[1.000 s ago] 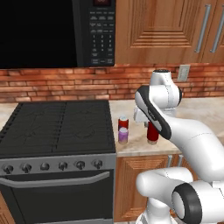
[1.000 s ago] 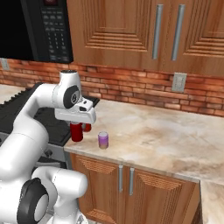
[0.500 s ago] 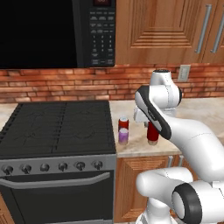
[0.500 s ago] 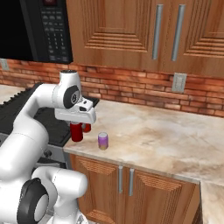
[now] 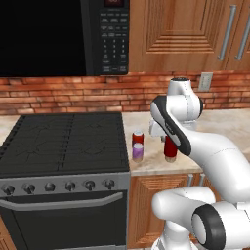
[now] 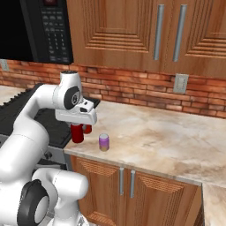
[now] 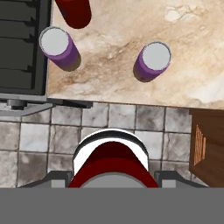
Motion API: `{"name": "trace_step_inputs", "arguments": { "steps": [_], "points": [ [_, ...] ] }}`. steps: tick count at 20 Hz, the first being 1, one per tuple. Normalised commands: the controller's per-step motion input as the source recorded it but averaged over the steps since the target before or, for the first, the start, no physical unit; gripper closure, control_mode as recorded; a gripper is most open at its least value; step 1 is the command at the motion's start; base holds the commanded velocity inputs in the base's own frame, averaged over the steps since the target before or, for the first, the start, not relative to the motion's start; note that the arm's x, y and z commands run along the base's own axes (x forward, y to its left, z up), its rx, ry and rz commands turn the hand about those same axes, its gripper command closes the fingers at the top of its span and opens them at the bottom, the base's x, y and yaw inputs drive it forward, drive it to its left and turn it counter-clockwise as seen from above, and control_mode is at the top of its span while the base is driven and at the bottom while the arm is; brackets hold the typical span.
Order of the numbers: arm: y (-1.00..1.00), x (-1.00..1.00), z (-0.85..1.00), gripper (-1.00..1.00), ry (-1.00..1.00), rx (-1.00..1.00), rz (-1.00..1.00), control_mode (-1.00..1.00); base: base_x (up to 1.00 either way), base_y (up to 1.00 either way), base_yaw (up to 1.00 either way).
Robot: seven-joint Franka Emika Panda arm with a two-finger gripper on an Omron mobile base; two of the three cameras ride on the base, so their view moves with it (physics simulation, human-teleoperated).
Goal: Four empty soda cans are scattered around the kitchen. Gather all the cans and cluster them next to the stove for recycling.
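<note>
Left base view: a beige marbled worktop (image 5: 229,128) runs to the right of the wide black gas stove (image 5: 63,141) with its row of dark knobs, under a red brick wall (image 5: 73,93), brown wooden cabinets (image 5: 180,34) and a black microwave with keypad (image 5: 63,36). Near the worktop's front left corner, just beside the stove, stand a small red soda can (image 5: 138,137) and, in front of it, a purple soda can with a silver top (image 5: 138,152). The white arm bends over from the lower right, its wrist pointing down above the worktop, and below it a dark red can (image 5: 170,149) hangs upright in the jaws close to the front edge (its top hidden by the hand).

Right base view: the arm arches in from the lower left, its hand held level over the worktop's corner beside the stove. The dark red can (image 6: 77,133) hangs straight beneath the hand, with the small red can (image 6: 88,129) just behind it. A second purple can (image 6: 103,142) stands apart to the right, near the front edge.

Hand view: the camera looks straight down past the worktop's front edge to the grey stone tile floor (image 7: 35,140). The jaws are closed on the dark red can (image 7: 111,164), which sits between them at the bottom. Two purple cans show from above, one (image 7: 58,45) by the stove's edge, the other (image 7: 153,59) further along the worktop.
</note>
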Motion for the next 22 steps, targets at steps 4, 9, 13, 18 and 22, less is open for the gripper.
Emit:
{"name": "trace_step_inputs", "arguments": {
  "steps": [4,9,13,18,22],
  "points": [
    [0.00,0.00,0.00,1.00,0.00,0.00,0.00,1.00,0.09,0.00,0.00],
    [0.00,0.16,-0.27,1.00,-0.14,0.00,0.00,-1.00,0.00,0.00,0.00],
    [0.00,0.09,-0.30,1.00,-0.16,0.00,0.00,-1.00,0.00,0.00,0.00],
    [0.00,0.06,-0.29,1.00,-0.09,0.00,0.00,-1.00,0.00,0.00,0.00],
    [0.00,0.01,-0.21,1.00,-0.06,0.00,0.00,-1.00,0.00,0.00,0.00]
  ]
}}
